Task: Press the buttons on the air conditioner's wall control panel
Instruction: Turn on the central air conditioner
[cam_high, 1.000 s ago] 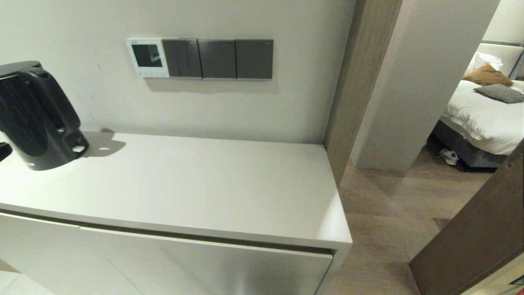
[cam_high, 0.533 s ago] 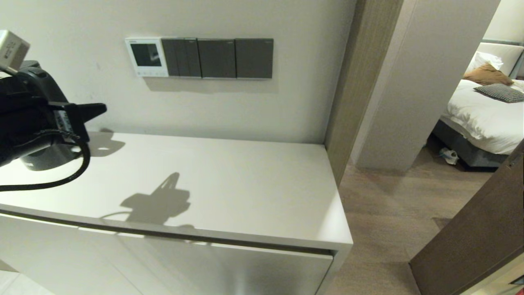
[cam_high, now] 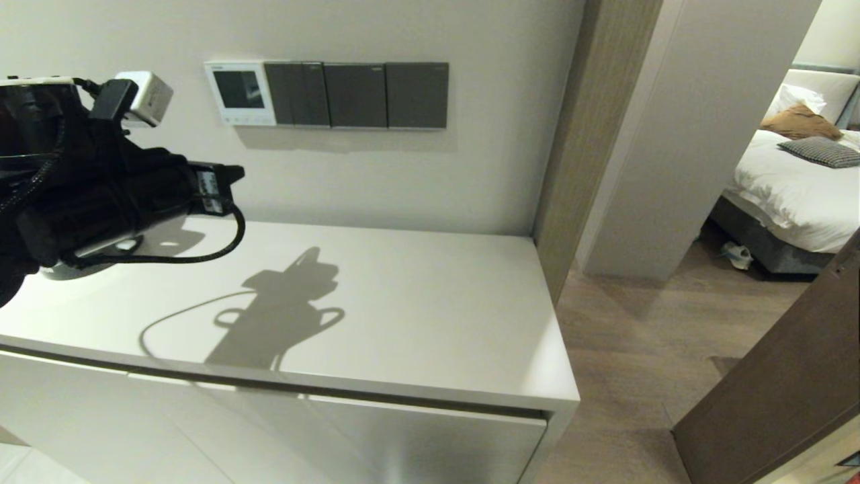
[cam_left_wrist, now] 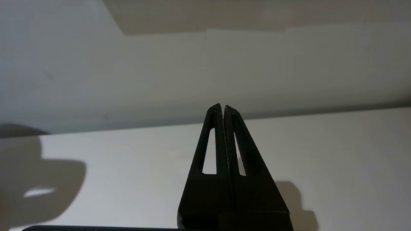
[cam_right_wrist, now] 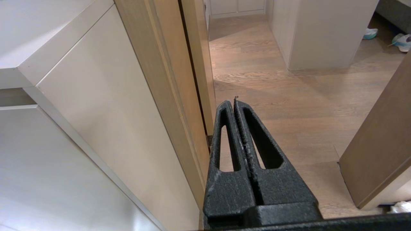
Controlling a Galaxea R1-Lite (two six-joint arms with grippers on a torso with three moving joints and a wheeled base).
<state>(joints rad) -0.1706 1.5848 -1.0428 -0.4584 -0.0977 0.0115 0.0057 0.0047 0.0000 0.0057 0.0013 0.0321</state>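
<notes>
Control panel: white wall unit with a dark screen (cam_high: 240,93), upper left of the head view, mounted on the wall above the cabinet; a row of small buttons along its lower edge.
Switches: three dark grey plates (cam_high: 356,95) in a row, touching the control panel's right side.
Left gripper: (cam_left_wrist: 222,107) clenched, fingers pressed together with nothing between; in the head view (cam_high: 232,176) at the left edge, raised above the cabinet top, below and left of the control panel, apart from the wall.
Right gripper: (cam_right_wrist: 235,102) clenched on nothing, parked low beside the cabinet's side, over the wooden floor; out of the head view.
Cabinet: white top (cam_high: 416,302) filling the lower middle of the head view, carrying the arm's shadow (cam_high: 282,316).
Doorway: right of the frame, with a bed (cam_high: 799,181) at the far right edge.
</notes>
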